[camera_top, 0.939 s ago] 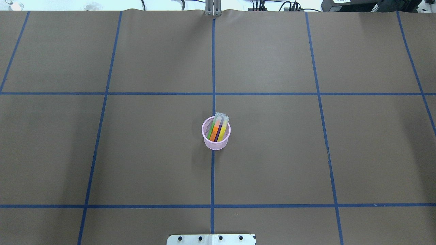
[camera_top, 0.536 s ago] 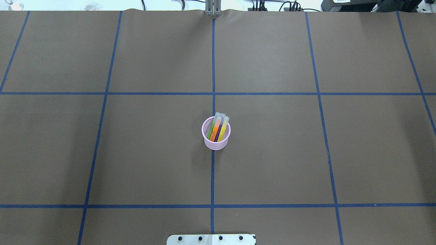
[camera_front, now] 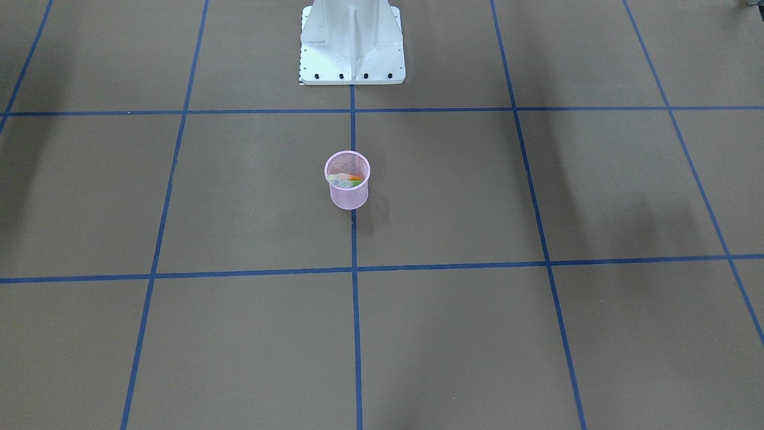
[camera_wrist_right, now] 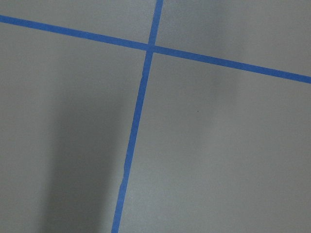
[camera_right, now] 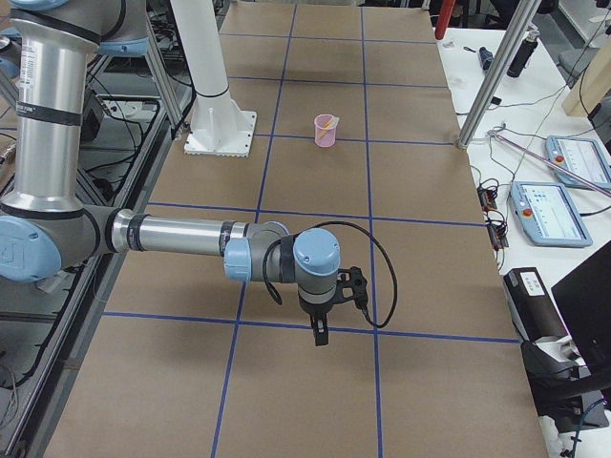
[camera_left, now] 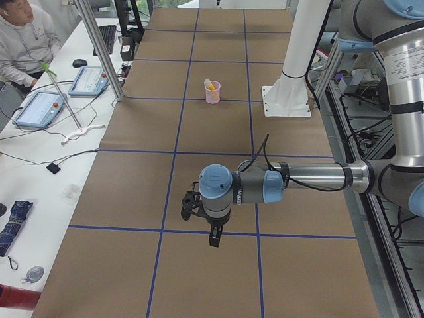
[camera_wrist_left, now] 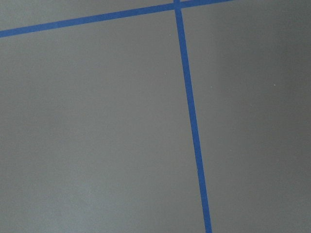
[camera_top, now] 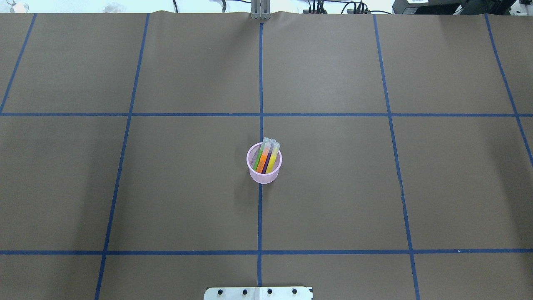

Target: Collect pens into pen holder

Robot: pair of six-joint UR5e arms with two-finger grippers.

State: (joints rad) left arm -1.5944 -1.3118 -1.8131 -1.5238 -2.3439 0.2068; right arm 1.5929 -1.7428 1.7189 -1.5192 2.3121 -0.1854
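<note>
The pen holder [camera_top: 264,174] is seen standing upright in the middle of the table [camera_top: 333,75], on the central blue tape line [camera_top: 260,216] and in front of the white robot base [camera_front: 352,42], well apart from it. Four pens [camera_top: 266,156] are contained in it: a green one [camera_top: 257,159], an orange one [camera_top: 262,161], a purple one [camera_top: 267,160] and a yellow one [camera_top: 272,157], placed side by side. They are tilted away from the robot, and their pale cap ends are rested on the far rim of the cup and rise a little over it. No other pen is seen on the brown paper.

Both arms are kept outside the overhead and front views. In the left side view, the left arm [camera_left: 311,176] is stretched over the table near its left end, and the left gripper [camera_left: 213,240] is pointed down, close to a crossing of tape lines. In the right side view, the right arm [camera_right: 177,234] is stretched in the same manner near the right end, with the right gripper [camera_right: 321,336] also pointed down. Both grippers are well apart from the pen holder. Whether their fingers are open or closed cannot be told, because they are too small in these views. In both wrist views only brown paper and blue tape are shown, and nothing is seen between the fingers.
</note>
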